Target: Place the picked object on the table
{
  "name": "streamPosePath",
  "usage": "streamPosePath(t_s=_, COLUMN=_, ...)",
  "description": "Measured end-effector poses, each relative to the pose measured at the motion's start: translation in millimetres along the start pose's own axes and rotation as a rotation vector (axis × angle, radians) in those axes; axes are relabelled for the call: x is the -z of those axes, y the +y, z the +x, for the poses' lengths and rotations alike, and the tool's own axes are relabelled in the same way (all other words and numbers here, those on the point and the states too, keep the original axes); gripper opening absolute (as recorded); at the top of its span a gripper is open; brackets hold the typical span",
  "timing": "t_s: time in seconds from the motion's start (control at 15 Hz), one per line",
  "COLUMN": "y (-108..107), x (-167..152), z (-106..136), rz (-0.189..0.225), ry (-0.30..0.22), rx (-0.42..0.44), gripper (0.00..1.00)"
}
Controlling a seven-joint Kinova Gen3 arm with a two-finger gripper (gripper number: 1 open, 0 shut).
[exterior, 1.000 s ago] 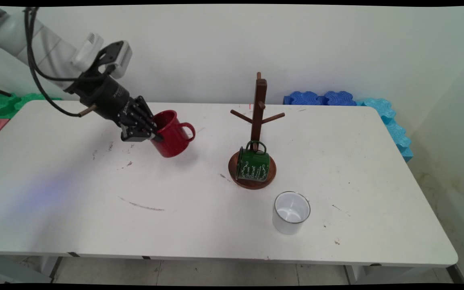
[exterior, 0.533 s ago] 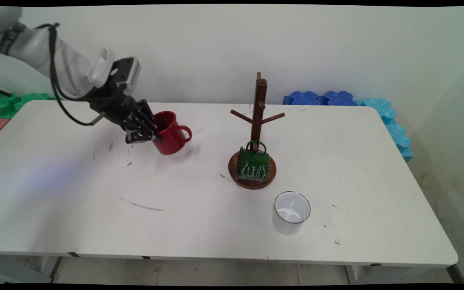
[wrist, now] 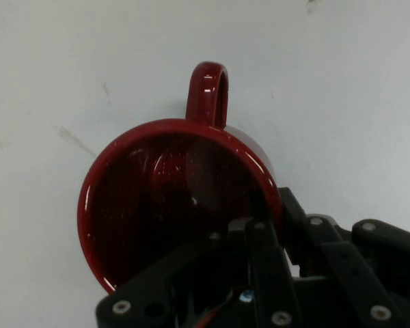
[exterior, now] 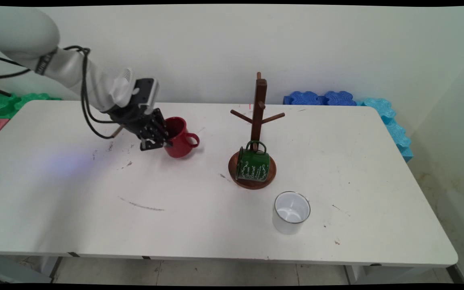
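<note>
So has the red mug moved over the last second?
Yes. The red mug, gripped at its rim by the gripper, has shifted slightly right, toward the mug tree, and sits lower and more upright.

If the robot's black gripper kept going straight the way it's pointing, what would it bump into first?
The gripper already pinches the rim of the red mug, one finger inside. It points down and rightward, so pushing on, it would probably press the mug against the white table. Whether the mug already touches the table isn't clear.
</note>
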Motion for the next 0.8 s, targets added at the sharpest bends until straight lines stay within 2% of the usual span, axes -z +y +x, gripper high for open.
streamPosePath(t_s=0.73, y=4, x=-41, z=16, rz=0.027, ry=-0.019, rx=-0.08, gripper=0.0)
streamPosePath(t_s=0.8, y=5, x=-42, z=17, rz=0.028, ry=-0.02, rx=-0.083, gripper=1.0)
